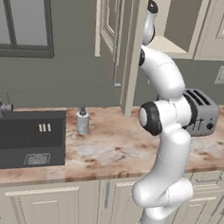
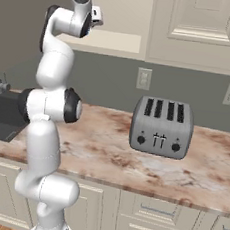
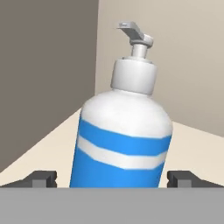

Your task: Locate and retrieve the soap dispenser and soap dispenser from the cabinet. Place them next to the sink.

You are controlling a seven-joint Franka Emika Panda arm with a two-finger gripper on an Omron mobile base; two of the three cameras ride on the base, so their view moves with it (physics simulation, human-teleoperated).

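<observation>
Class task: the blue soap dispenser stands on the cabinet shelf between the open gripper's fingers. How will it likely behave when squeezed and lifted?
The blue soap dispenser looks rigid, so it should hold shape. Its smooth, rounded body may slip or twist. Tall with a narrow pump, it could tip if nudged off-centre.

Grey wall [image 1: 64,77], window [image 1: 23,19], marble counter [image 1: 111,147], cream drawers [image 2: 151,221].
</observation>
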